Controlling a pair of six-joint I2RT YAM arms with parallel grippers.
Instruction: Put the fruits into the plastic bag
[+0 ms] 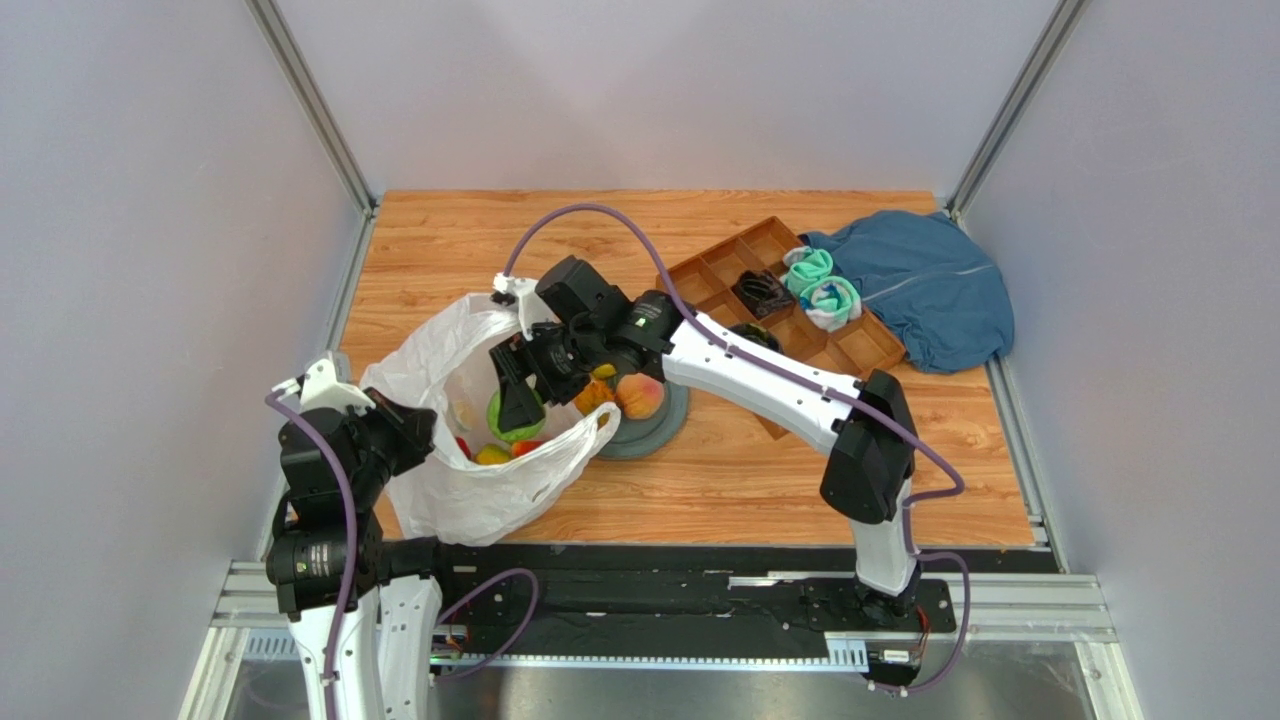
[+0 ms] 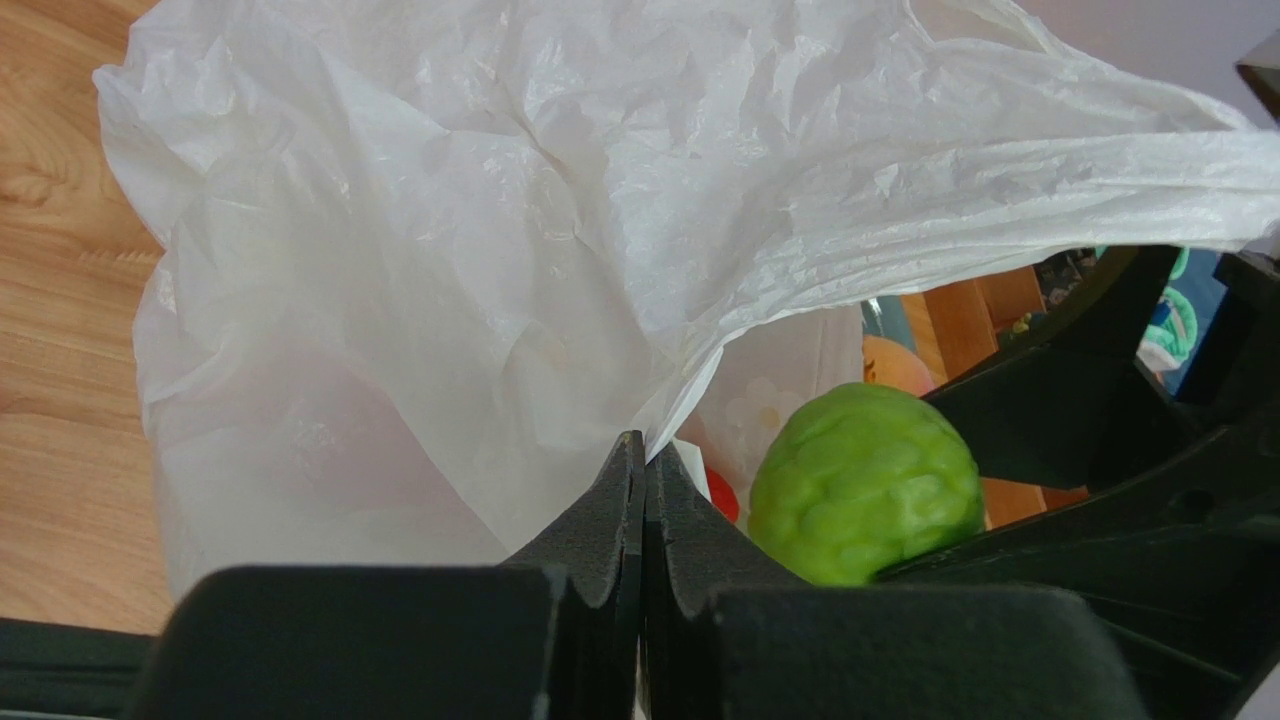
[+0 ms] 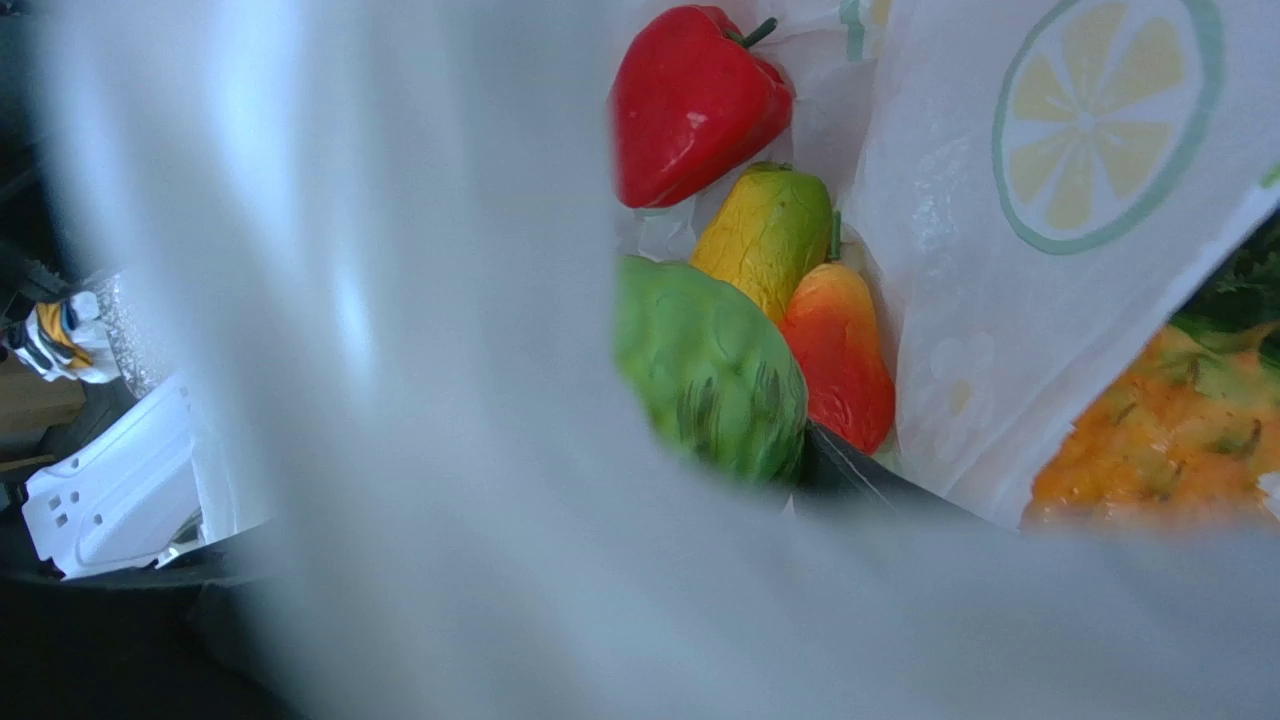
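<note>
Bag (image 1: 496, 503) is pinched at its rim by the closed left gripper (image 2: 643, 473) so the mouth is held open, while green fruit (image 2: 860, 483), clasped by the right gripper (image 1: 517, 405), is poised inside over the red fruit (image 3: 694, 105) for release.

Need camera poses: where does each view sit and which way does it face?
Top external: above, behind the bases, looking down on the table; both arms show.
Left wrist: faces the plastic bag; its left pincer shut on the rim.
Right wrist: peers into the bag; film hides most of the right pincer.
Shared: green fruit it holds, seen in all three.
</note>
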